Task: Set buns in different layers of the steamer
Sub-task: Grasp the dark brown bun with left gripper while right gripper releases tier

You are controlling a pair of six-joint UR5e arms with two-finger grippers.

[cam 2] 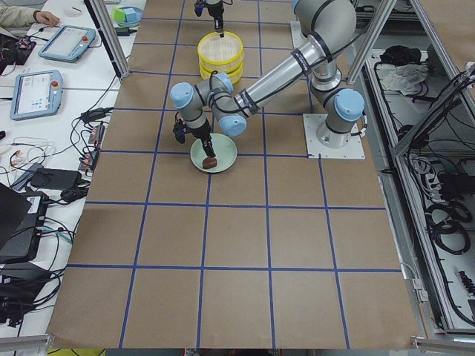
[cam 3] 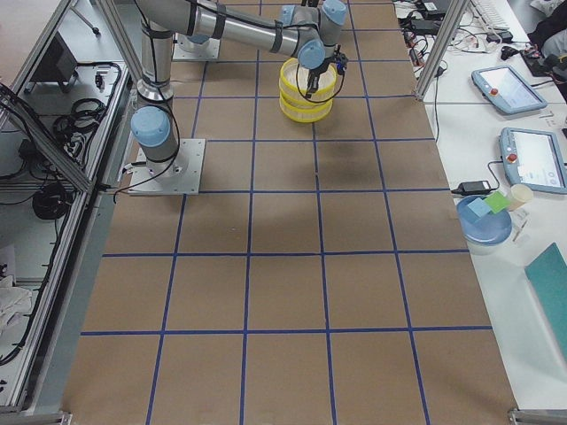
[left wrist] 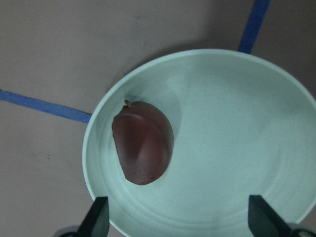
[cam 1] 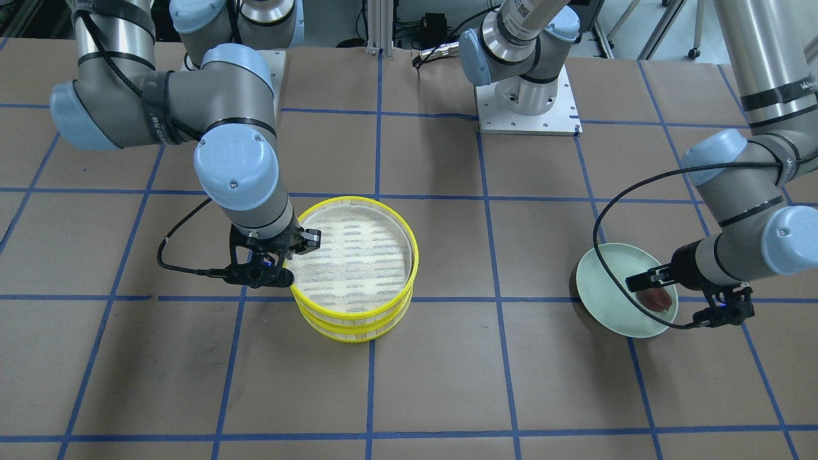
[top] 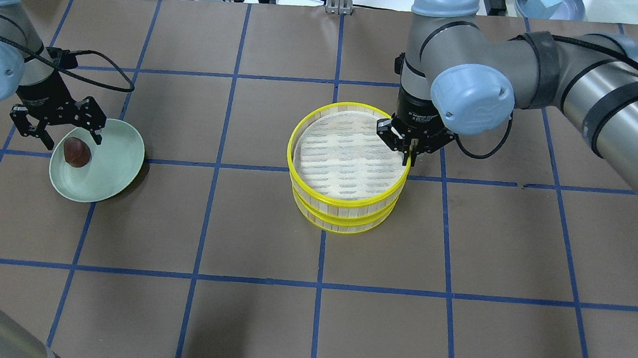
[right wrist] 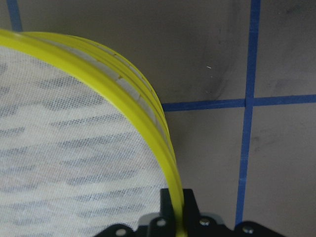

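Observation:
Two steamer layers are stacked. The upper layer [top: 347, 197] [cam 1: 348, 310] sits on the lower layer [top: 344, 220] [cam 1: 351, 331], and its whitish mesh liner holds nothing. My right gripper [top: 410, 156] [cam 1: 295, 252] is shut on the upper layer's yellow rim [right wrist: 163, 143], one finger inside and one outside. A dark brown bun [top: 77, 152] [left wrist: 143, 148] lies in the pale green plate [top: 117, 152] [left wrist: 232, 148]. My left gripper [top: 71, 140] [left wrist: 180, 217] hangs open just above the bun, fingers either side of it and not touching it. The inside of the lower layer is hidden.
The table is brown paper with a blue tape grid. The plate stands near the table's left side [cam 1: 613, 287]. The arm bases stand at the robot's edge [cam 1: 527, 102]. Operators' tablets and cables lie off the table at both ends.

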